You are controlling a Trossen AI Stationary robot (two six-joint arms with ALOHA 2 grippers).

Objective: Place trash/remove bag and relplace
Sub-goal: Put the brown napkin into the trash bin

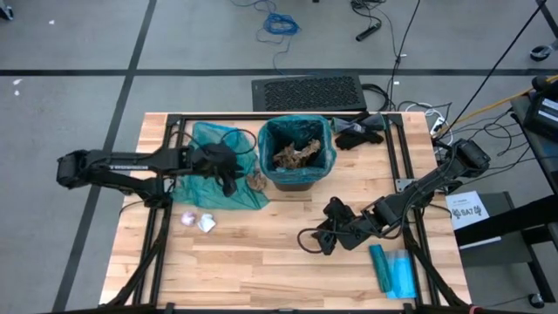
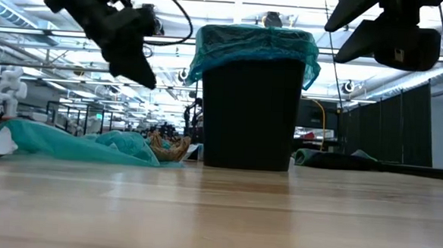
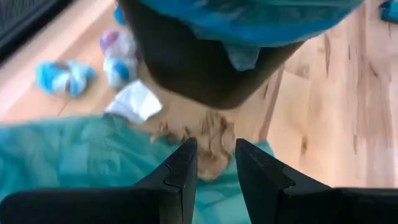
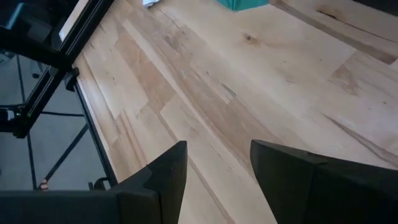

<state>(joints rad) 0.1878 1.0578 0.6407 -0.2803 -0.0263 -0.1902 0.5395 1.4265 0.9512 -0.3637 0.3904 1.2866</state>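
Observation:
A black bin (image 1: 296, 179) lined with a teal bag (image 2: 256, 46) stands mid-table with brown paper trash (image 1: 295, 155) inside. A second teal bag (image 1: 214, 187) lies spread flat to its left. A brown wad (image 3: 214, 134) rests on that bag's edge beside the bin. My left gripper (image 3: 216, 146) hangs open above the spread bag, slanting down toward this wad, clear of the table in the low view (image 2: 137, 63). White and pale-pink wads (image 1: 199, 220) lie on the wood nearer the front. My right gripper (image 4: 217, 149) stands open over bare wood in front of the bin (image 1: 316, 240).
A black glove-like cloth (image 1: 357, 135) lies at the far right of the bin. A flat blue-teal packet (image 1: 392, 270) lies near the front right edge. Black frame rails (image 1: 166, 201) run along the table's left and right sides. Bare wood spreads across the front middle.

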